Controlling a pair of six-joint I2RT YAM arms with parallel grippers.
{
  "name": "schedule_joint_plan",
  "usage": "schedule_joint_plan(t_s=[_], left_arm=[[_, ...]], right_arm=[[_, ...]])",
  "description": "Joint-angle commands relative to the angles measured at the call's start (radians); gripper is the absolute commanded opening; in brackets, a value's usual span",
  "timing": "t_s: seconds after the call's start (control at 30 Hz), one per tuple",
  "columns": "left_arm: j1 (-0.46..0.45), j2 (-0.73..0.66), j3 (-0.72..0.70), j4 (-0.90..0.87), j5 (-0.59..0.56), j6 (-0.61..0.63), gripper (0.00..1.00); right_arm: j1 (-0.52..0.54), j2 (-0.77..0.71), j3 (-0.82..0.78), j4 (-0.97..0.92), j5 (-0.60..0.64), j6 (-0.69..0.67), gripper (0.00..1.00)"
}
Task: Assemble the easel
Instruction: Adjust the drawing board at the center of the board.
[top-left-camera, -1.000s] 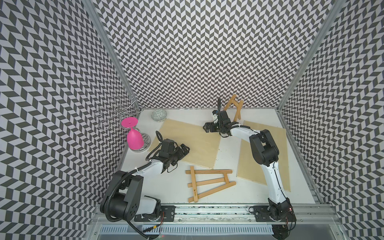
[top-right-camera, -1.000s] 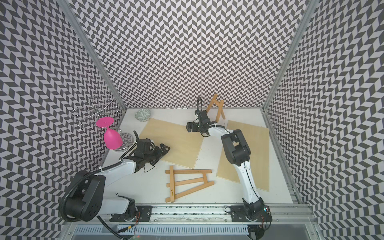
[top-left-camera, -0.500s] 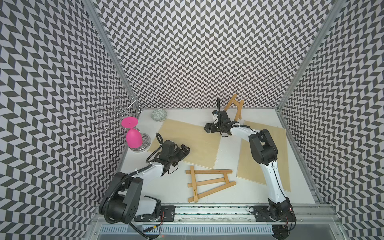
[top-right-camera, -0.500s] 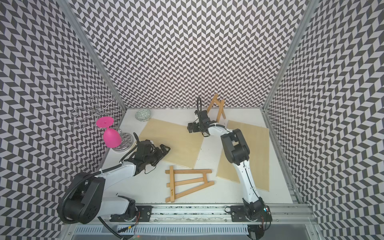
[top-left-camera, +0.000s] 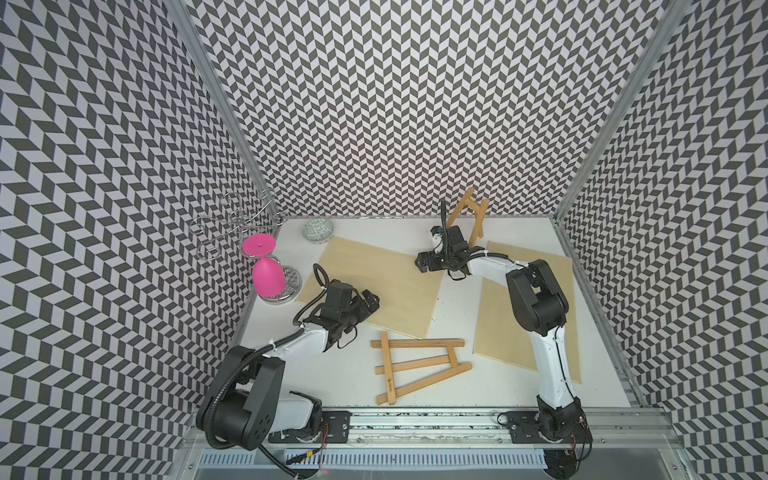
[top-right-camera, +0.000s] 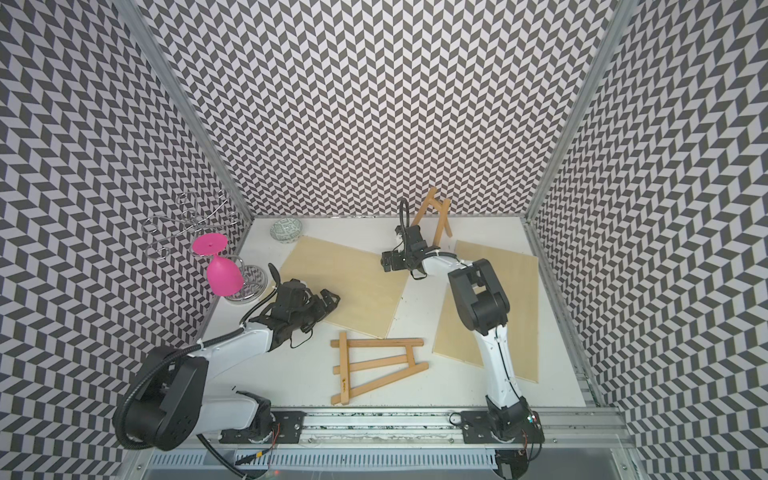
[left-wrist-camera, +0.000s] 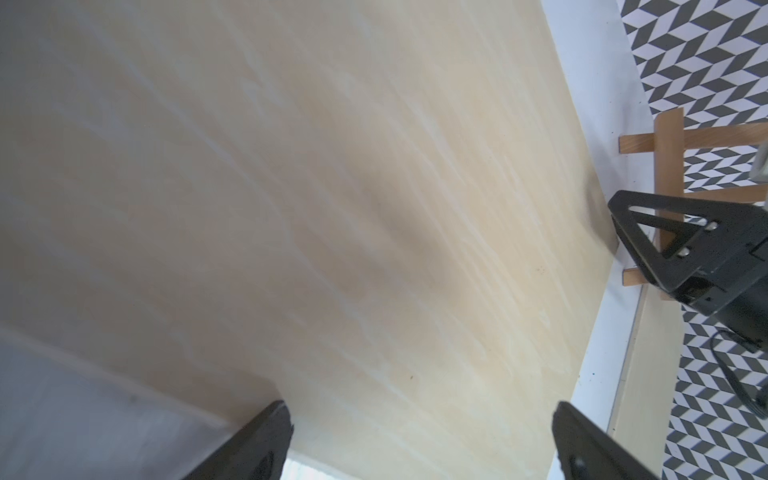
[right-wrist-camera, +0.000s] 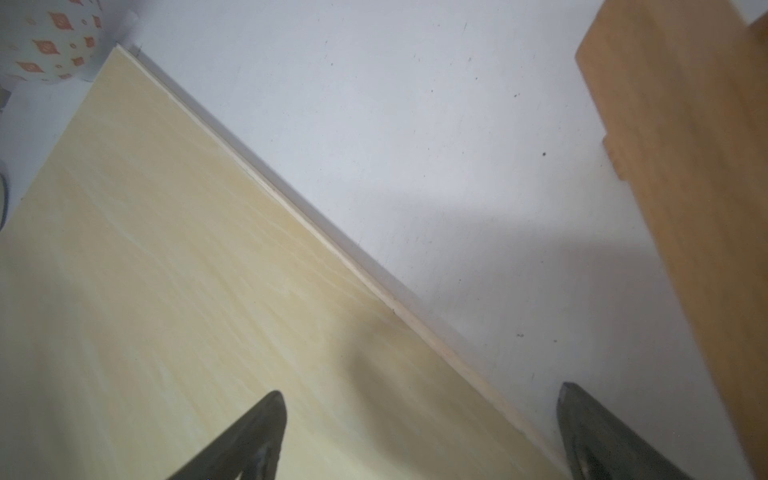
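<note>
Left gripper (top-left-camera: 371, 302): jaws wide apart, nothing in them, low over the near-left edge of the pale square plywood sheet (top-left-camera: 376, 270). Right gripper (top-left-camera: 423, 262): also wide apart and empty, straddling that sheet's far-right edge, with one finger over wood and the other over the white table (top-left-camera: 345, 382). Compared with a second ago, both arms have barely shifted and the parts are unmoved.

Light-wood slatted easel frame (top-left-camera: 415, 363) lies flat near the front between the arm bases, clear of both grippers. Small wooden A-shaped brace (top-left-camera: 481, 220) leans on the back wall just behind the right gripper. There's a dark stamp on the frame's cross slat, unreadable.
</note>
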Motion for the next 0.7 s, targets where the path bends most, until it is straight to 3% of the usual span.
schedule_joint_plan(t_s=[0.0, 0.3, 0.5, 0.67], left_arm=[[-0.003, -0.025, -0.04, -0.172, -0.079, 0.001, 0.99], [0.001, 0.077, -0.019, -0.028, 0.002, 0.016, 0.99], [0.024, 0.24, 0.145, 0.006, 0.032, 0.112, 0.99], [0.026, 0.33, 0.23, 0.026, 0.061, 0.118, 0.98]], right_arm=[[0.002, -0.027, -0.034, -0.044, 0.011, 0.015, 0.99], [0.005, -0.036, -0.052, -0.05, -0.033, 0.031, 0.99], [0.007, -0.078, -0.124, -0.039, -0.061, 0.073, 0.99], [0.011, -0.101, -0.161, -0.028, -0.1, 0.095, 0.99]])
